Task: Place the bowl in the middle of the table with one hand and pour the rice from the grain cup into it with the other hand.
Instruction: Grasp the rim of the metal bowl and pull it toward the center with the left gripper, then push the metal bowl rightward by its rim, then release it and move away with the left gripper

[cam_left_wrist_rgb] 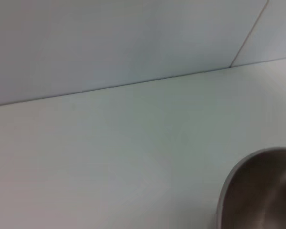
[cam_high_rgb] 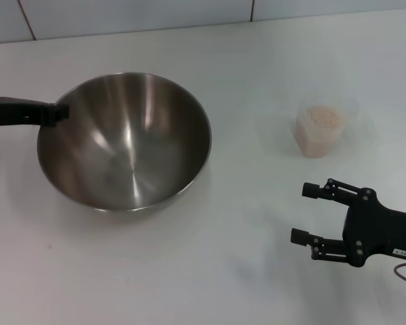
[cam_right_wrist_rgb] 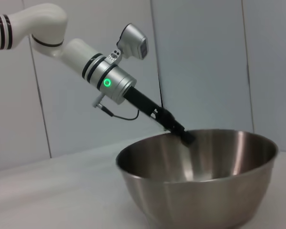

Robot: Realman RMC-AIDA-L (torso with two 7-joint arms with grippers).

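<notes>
The stainless-steel bowl sits on the white table, left of centre. My left gripper reaches in from the left and is shut on the bowl's left rim. The right wrist view shows the bowl with the left gripper clamped on its far rim. A part of the bowl's rim shows in the left wrist view. The clear grain cup stands upright at the right, full of rice. My right gripper is open and empty, in front of the cup and well apart from it.
A pale wall with panel seams runs along the table's far edge. The left arm slopes down to the bowl in the right wrist view. Bare tabletop lies between bowl and cup.
</notes>
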